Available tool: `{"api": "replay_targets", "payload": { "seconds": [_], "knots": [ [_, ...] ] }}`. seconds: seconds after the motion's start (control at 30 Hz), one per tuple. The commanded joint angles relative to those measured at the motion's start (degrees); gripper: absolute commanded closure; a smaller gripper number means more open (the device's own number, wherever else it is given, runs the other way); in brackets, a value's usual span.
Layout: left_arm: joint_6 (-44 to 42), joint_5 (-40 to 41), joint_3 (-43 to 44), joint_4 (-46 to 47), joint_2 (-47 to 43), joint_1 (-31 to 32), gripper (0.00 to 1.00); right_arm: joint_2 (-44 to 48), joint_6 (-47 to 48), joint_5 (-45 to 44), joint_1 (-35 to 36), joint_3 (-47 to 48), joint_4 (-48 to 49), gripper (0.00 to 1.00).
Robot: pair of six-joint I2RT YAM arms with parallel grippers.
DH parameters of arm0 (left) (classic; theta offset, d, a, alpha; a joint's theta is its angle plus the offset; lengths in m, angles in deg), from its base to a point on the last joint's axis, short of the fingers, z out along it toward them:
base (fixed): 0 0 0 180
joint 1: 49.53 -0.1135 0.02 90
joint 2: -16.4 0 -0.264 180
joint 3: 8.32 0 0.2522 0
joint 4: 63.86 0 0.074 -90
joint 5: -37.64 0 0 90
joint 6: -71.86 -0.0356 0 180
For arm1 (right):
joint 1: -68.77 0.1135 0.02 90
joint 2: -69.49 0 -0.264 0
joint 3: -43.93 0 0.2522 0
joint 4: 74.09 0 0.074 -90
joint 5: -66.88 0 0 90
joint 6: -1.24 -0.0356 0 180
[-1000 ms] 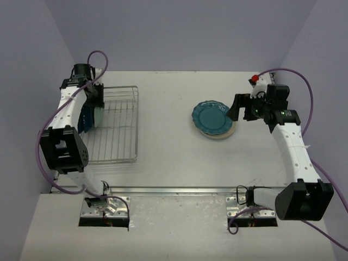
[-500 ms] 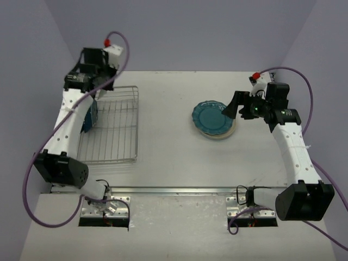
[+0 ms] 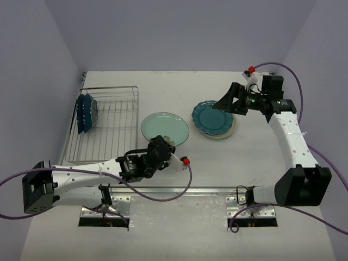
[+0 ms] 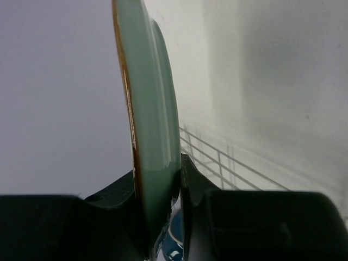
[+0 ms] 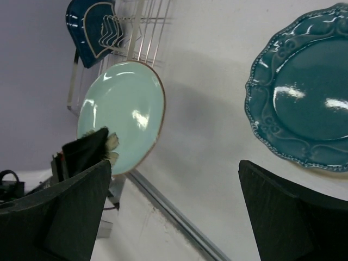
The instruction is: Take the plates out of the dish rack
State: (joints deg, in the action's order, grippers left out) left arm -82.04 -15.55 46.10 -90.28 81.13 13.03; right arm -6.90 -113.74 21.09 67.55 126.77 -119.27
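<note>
My left gripper (image 3: 161,145) is shut on the near rim of a pale blue plate (image 3: 165,127), which it holds between the dish rack (image 3: 117,136) and the stacked plates. In the left wrist view that plate (image 4: 152,125) stands edge-on, pinched between both fingers of the gripper (image 4: 160,217). A dark navy plate (image 3: 86,113) stands upright at the rack's left end. A teal scalloped plate (image 3: 212,117) lies on a cream plate (image 3: 226,134) right of centre. My right gripper (image 3: 225,103) hovers open over the teal plate's far right edge, its jaws (image 5: 174,212) wide with nothing between them.
The left arm lies low along the table's near edge, its purple cable looping at the front. The room's walls close in the table on the left, back and right. In the right wrist view the rack (image 5: 147,27) and navy plate (image 5: 89,24) sit at top left.
The left arm swung from the rack's back left corner down to the front, carrying the pale blue plate out of the rack to the right. The right gripper rose and tilted slightly.
</note>
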Motion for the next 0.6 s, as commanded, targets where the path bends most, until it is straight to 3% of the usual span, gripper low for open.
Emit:
{"api": "replay_targets", "payload": {
  "seconds": [0.0,0.17,0.4,0.47,0.53,0.57],
  "knots": [
    [-18.7,10.1,-3.8,34.4,-3.0,6.1,1.0,-2.4,-1.1,6.0,3.5,1.0,0.9,0.01],
    [-23.8,9.9,-5.2,42.1,-0.6,9.6,1.0,-5.4,4.0,3.6,10.9,1.0,-2.7,0.01],
    [-25.7,9.9,-5.0,44.9,0.9,10.7,1.0,-8.8,5.1,3.4,16.3,1.7,-2.2,0.05],
    [-26.2,9.9,-4.9,46.1,1.2,10.7,1.0,-10.1,4.8,5.3,16.8,2.2,-2.0,0.24],
    [-26.2,10.2,-5.1,46.2,1.5,10.7,1.0,-10.7,3.5,7.8,16.8,2.2,-1.2,0.59],
    [-26.1,10.3,-5.2,46.2,1.5,10.7,1.0,-10.8,3.2,8.7,16.8,2.1,-0.8,0.71]
  ]
}}
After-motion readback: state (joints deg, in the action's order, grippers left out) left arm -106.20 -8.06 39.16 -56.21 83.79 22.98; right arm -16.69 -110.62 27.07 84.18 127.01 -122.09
